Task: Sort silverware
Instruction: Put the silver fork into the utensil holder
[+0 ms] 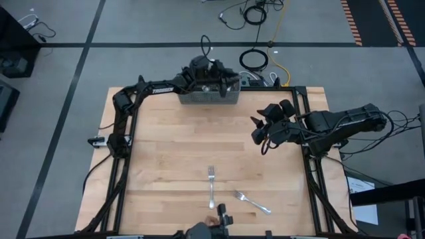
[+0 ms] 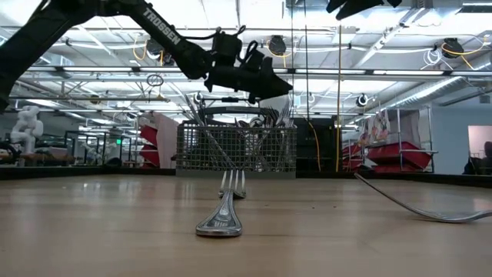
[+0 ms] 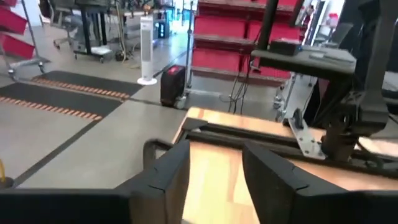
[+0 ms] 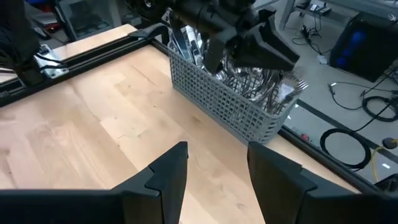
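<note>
Grey concrete floor (image 1: 133,26) with dark tape lines, red shelving (image 3: 230,37), a white tower fan (image 3: 147,46) and overhead ceiling lights (image 2: 453,48).

Two black, matte, multi-jointed robot arms are seen, built of rounded housings linked by slim tubes. White "TROSSEN" lettering is carried on the left arm's (image 1: 149,87) forearm. Black cables are looped along the right arm (image 1: 339,123). Each wrist is finished with two flat, angular dark fingers (image 4: 171,171), chamfered at the tips.
</note>
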`<action>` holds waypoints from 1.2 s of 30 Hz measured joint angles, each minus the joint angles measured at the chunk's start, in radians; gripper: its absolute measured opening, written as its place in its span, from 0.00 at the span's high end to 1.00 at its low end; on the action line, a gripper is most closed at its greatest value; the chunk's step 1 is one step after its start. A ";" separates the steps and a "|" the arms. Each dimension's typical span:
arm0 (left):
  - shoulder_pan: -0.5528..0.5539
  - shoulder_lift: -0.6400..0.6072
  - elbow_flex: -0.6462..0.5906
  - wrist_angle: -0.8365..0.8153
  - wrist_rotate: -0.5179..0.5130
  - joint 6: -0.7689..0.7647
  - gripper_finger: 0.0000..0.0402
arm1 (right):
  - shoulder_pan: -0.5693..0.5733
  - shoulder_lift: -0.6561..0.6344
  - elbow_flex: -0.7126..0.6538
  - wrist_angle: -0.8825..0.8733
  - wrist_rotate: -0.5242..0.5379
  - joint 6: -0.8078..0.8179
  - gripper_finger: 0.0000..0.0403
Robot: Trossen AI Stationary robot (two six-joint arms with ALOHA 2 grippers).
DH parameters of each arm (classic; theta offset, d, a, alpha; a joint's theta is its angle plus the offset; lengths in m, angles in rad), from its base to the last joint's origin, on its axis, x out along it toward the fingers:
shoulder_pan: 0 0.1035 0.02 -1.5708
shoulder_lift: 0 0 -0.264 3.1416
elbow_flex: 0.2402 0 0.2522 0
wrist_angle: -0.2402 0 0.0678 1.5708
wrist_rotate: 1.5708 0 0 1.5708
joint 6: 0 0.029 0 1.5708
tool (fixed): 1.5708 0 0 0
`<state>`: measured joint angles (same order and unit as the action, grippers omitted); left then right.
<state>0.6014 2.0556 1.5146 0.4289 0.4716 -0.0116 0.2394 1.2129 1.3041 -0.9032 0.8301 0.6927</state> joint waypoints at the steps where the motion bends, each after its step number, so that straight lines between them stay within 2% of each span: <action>1: 0.000 0.000 0.000 -0.012 -0.001 0.009 0.60 | 0.000 0.000 0.000 0.004 -0.001 0.001 0.61; 6: 0.003 -0.005 0.000 -0.054 0.001 0.033 0.51 | 0.021 0.000 0.000 0.016 -0.005 0.003 0.61; 9: 0.008 -0.052 0.003 -0.057 0.041 -0.005 0.47 | 0.046 0.006 -0.018 0.011 -0.088 0.025 0.61; 12: 0.018 -0.153 0.042 -0.061 0.125 -0.009 0.46 | 0.104 0.026 -0.114 0.045 -0.152 0.138 0.61; 14: 0.026 -0.240 0.066 -0.081 0.191 -0.008 0.46 | 0.164 0.049 -0.219 0.172 -0.160 0.215 0.61; 19: 0.017 -0.493 0.073 -0.162 0.269 0.009 0.46 | 0.302 0.187 -0.474 0.678 -0.162 0.328 0.61; 21: 0.001 -0.594 0.075 -0.229 0.281 0.030 0.46 | 0.340 0.282 -0.510 0.815 -0.196 0.362 0.61; 24: -0.033 -0.718 0.075 -0.374 0.280 0.072 0.46 | 0.388 0.416 -0.476 0.904 -0.242 0.388 0.61; 26: -0.061 -0.781 0.074 -0.474 0.263 0.097 0.46 | 0.416 0.485 -0.412 0.882 -0.250 0.392 0.61; 30: -0.122 -0.863 0.073 -0.640 0.206 0.100 0.46 | 0.473 0.590 -0.276 0.624 -0.224 0.454 0.64; 36: -0.233 -0.890 0.072 -0.802 0.173 0.098 0.46 | 0.597 0.639 -0.170 0.248 -0.106 0.763 0.70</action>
<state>0.3685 1.1656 1.5871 -0.3730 0.6449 0.0868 0.8361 1.8516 1.1342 -0.6552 0.7242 1.4558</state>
